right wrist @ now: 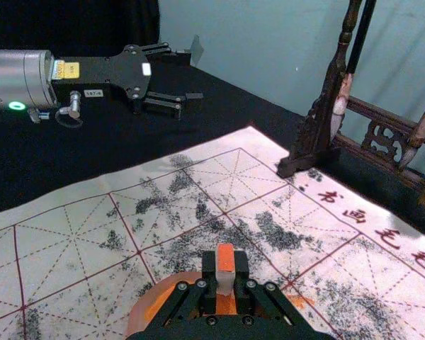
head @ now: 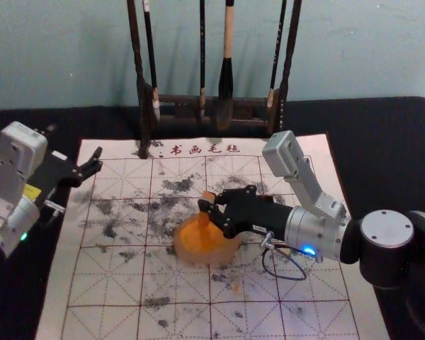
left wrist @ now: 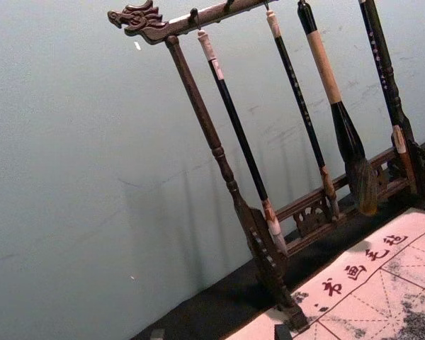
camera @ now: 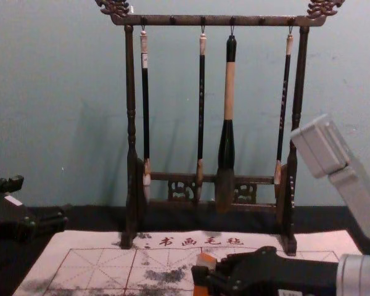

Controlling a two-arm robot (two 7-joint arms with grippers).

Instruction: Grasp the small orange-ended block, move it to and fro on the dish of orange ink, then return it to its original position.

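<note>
The right gripper (right wrist: 225, 275) has its jaws clamped on the block (head: 209, 196), held upright over the dish (head: 229, 253), orange end uppermost. This grip presumably leaves the lower end free for inking; contact with the orange ink (head: 197, 239) cannot be confirmed. The left gripper (right wrist: 195, 76) is parked beside the mat (head: 92, 285), jaws apart. The mat, gridded and dark-smudged, covers part of the black desk (head: 382, 131), presumably as protection. Behind, brushes hang from a carved rack (camera: 131, 126) before a pale blue-green wall (camera: 68, 74).
</note>
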